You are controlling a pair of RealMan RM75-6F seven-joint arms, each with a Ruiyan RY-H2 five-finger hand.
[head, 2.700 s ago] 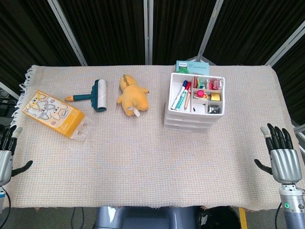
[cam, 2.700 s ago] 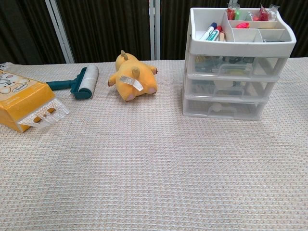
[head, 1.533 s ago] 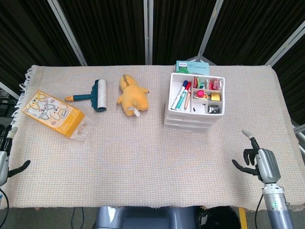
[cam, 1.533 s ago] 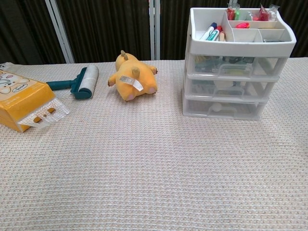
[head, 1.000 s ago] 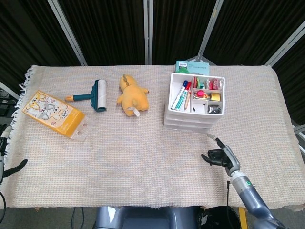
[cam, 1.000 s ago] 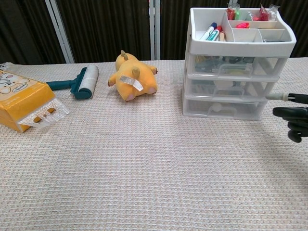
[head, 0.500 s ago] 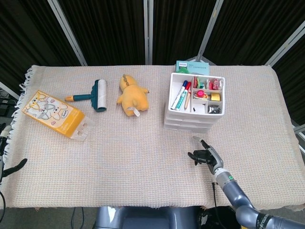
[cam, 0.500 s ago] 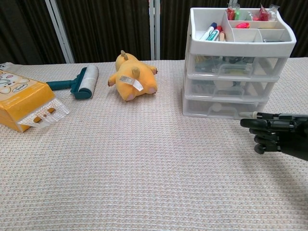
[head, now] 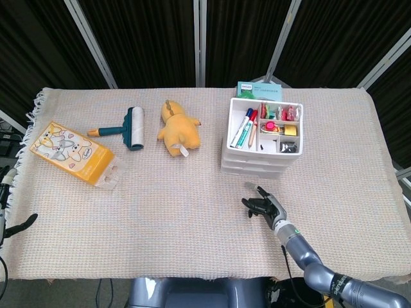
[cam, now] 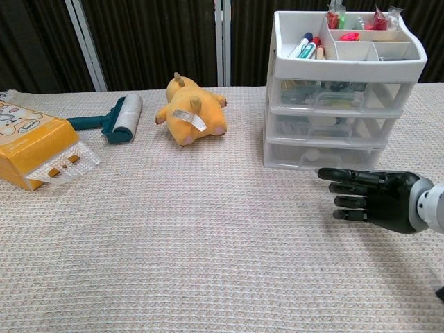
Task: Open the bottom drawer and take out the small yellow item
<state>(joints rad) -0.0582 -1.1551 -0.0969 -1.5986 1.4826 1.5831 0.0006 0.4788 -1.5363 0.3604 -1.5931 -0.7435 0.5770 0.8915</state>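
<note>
I see my right robot hand [cam: 378, 192] just in front of the drawer unit [cam: 338, 104], near its bottom drawer [cam: 320, 156], with the fingers held close together and holding nothing. The bottom drawer is closed, and I cannot tell where the small yellow item is inside. My left robot hand [head: 5, 208] is at the far left edge of the tabletop [head: 160, 192]; it shows only partly, so I cannot tell its state.

Drawer unit [head: 261, 154] at table centre-right — plush [head: 178, 131], roller [head: 131, 127], carton [head: 74, 154] ranged toward 9 o'clock.
</note>
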